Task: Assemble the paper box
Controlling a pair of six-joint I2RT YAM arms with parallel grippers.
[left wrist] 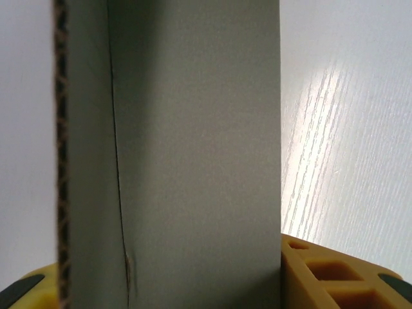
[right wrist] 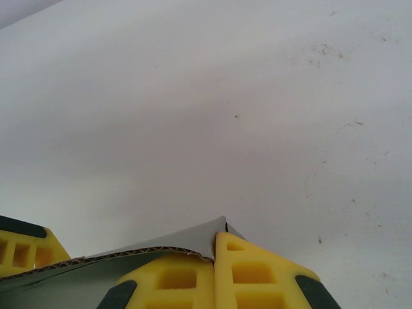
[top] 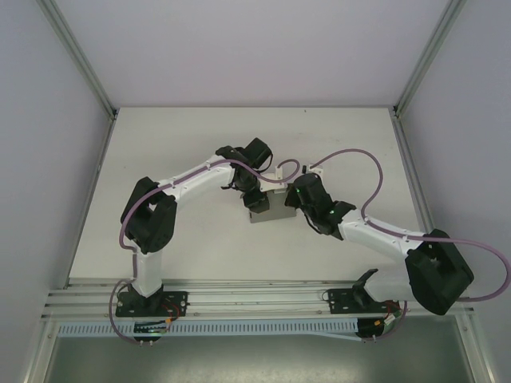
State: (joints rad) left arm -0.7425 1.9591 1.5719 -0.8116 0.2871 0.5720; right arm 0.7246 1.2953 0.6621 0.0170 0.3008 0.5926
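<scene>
Left gripper [top: 255, 197]: paper box [top: 271, 210] wall between fingers [left wrist: 335, 278], likely bracing, grip unclear | right gripper [top: 292, 199]: flap [right wrist: 161, 243] at fingertips [right wrist: 257, 277], grip unclear

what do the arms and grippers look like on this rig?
The left arm and right arm both have white links, bulky black joint housings and a looping mauve cable. Green lights glow near the right arm's wrist. The gripper fingers are yellow plastic with rectangular cut-outs and black pads.
</scene>
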